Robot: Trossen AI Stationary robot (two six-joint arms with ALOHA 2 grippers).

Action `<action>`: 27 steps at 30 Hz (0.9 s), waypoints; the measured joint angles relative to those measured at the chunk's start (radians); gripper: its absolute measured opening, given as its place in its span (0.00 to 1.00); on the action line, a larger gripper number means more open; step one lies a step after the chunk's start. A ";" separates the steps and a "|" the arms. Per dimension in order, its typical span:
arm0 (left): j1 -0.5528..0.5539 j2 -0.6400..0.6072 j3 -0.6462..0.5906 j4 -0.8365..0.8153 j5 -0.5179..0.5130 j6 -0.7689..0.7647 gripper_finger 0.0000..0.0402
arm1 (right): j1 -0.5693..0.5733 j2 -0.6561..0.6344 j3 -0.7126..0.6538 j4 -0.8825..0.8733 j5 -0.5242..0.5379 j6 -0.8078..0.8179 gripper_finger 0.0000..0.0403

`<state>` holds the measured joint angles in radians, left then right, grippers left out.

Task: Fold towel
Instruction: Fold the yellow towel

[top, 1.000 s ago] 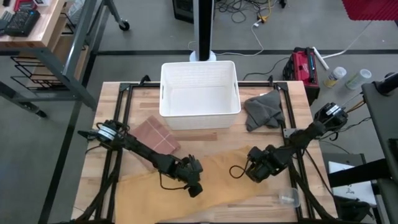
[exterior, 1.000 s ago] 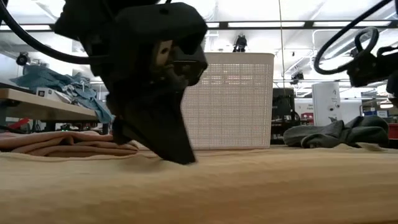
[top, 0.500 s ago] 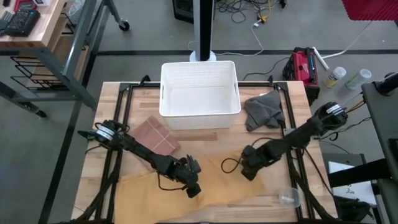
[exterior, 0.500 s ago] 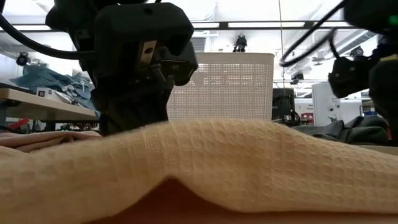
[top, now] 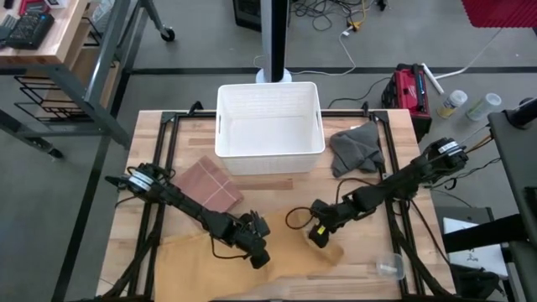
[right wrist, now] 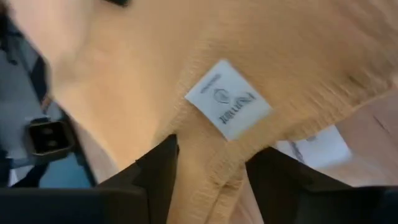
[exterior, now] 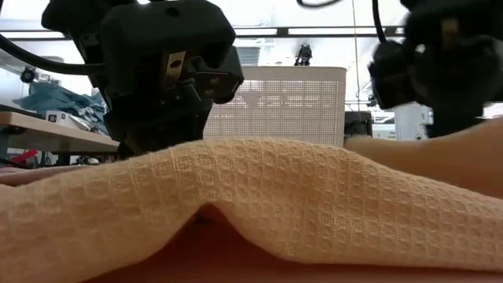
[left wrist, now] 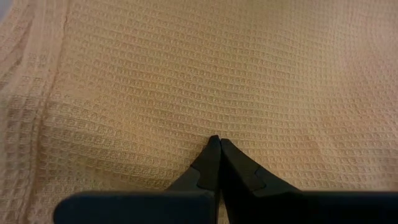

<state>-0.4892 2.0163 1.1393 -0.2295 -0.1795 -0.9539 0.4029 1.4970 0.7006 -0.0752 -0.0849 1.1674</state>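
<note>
Wooden table point(top: 151, 143) seen from above carries a white basket point(top: 269, 126) at the back, a grey cloth point(top: 355, 149) to its right and a reddish-brown folded cloth point(top: 211, 184) to its left. Across the front lies the yellow waffle-weave towel point(top: 210, 256), its right end lifted and folded over by the right gripper point(top: 320, 236); the left gripper point(top: 258, 252) presses on the towel near the middle.

Low view: the towel point(exterior: 259, 196) bulges into a rounded hump with a hollow beneath, the left gripper point(exterior: 157, 94) standing just behind it.

Left wrist view: the fingers point(left wrist: 214, 168) are closed together, tips touching flat waffle cloth.

Right wrist view: the dark fingers point(right wrist: 158, 171) are clamped on the towel's hemmed edge beside a white label point(right wrist: 229, 99).
</note>
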 joint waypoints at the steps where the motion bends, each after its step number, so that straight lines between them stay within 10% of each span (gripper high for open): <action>1: -0.001 0.000 0.000 0.000 -0.001 0.001 0.00 | 0.000 0.007 0.001 0.020 0.003 -0.016 0.42; 8: -0.013 -0.050 -0.009 -0.050 -0.024 0.002 0.00 | 0.033 0.081 0.001 0.092 0.098 -0.098 0.03; 16: -0.116 -0.196 -0.014 -0.310 -0.230 -0.106 0.00 | 0.050 0.062 0.027 0.100 0.141 -0.123 0.03; 27: -0.162 -0.198 -0.012 -0.320 -0.251 -0.168 0.00 | 0.107 0.024 0.187 -0.063 0.214 -0.185 0.14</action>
<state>-0.6511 1.8179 1.1277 -0.5494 -0.4306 -1.1222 0.5101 1.5210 0.8875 -0.1387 0.1296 0.9828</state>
